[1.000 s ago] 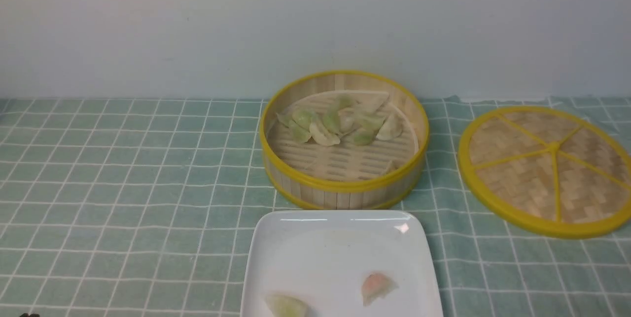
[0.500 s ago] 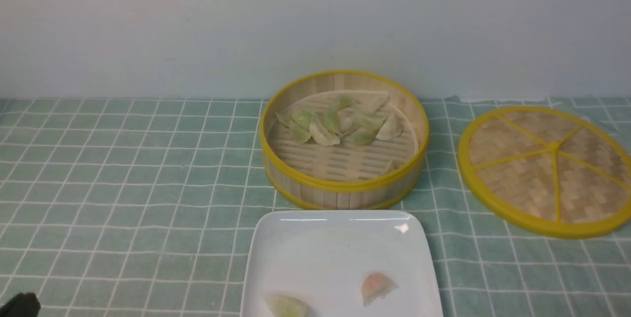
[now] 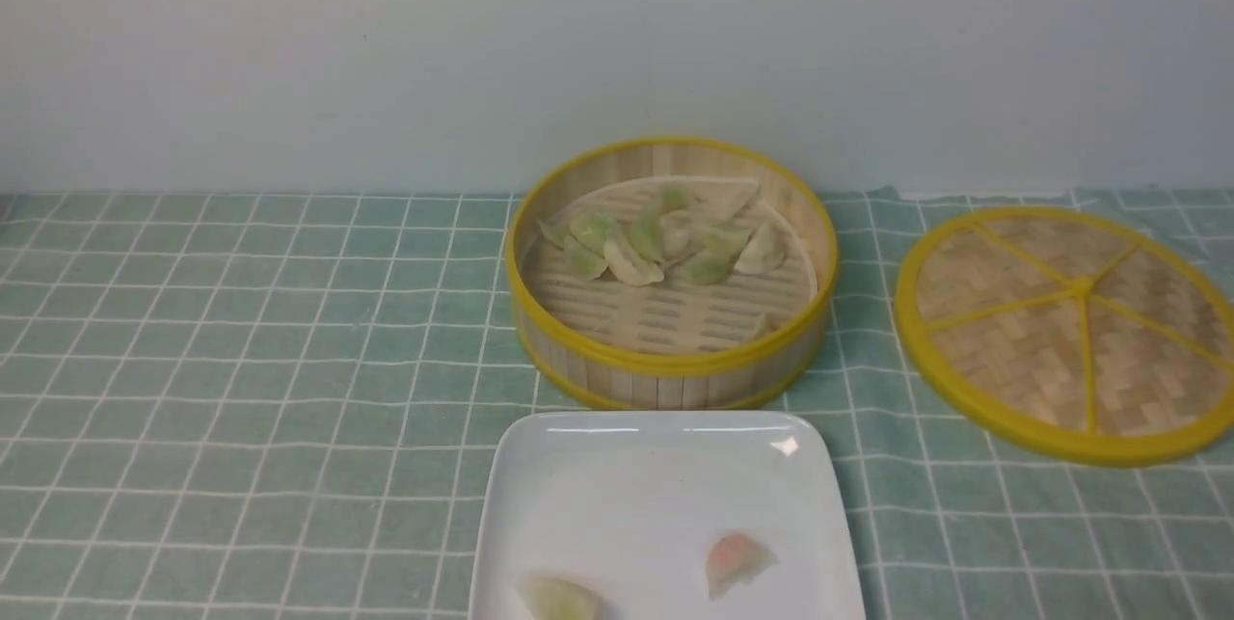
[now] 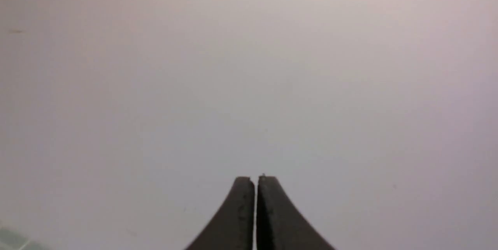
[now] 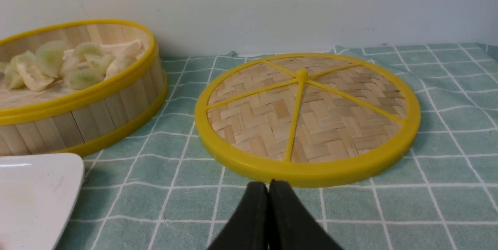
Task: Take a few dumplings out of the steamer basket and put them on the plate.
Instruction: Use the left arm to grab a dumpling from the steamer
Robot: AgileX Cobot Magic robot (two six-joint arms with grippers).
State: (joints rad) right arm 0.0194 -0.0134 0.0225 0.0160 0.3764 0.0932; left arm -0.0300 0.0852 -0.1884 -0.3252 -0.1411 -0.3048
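Note:
The steamer basket (image 3: 672,364) stands at the table's middle back with several pale green and whitish dumplings (image 3: 656,244) on its slatted floor. The white plate (image 3: 636,485) lies just in front of it and carries a pale green dumpling (image 3: 559,598) and a pinkish-orange dumpling (image 3: 735,562). Neither gripper shows in the front view. My left gripper (image 4: 255,180) is shut and empty, facing a blank wall. My right gripper (image 5: 268,184) is shut and empty, low over the cloth, near the basket (image 5: 78,98) and a corner of the plate (image 5: 35,191).
A flat woven bamboo disc with yellow spokes (image 3: 1070,331) lies right of the basket; it fills the right wrist view (image 5: 307,118) just beyond my right fingertips. A green checked cloth (image 3: 241,360) covers the table. A pale wall stands behind.
A dark tip of my left arm that showed at the bottom left corner of the front view has left the frame. The dumplings, basket and plate have not moved.

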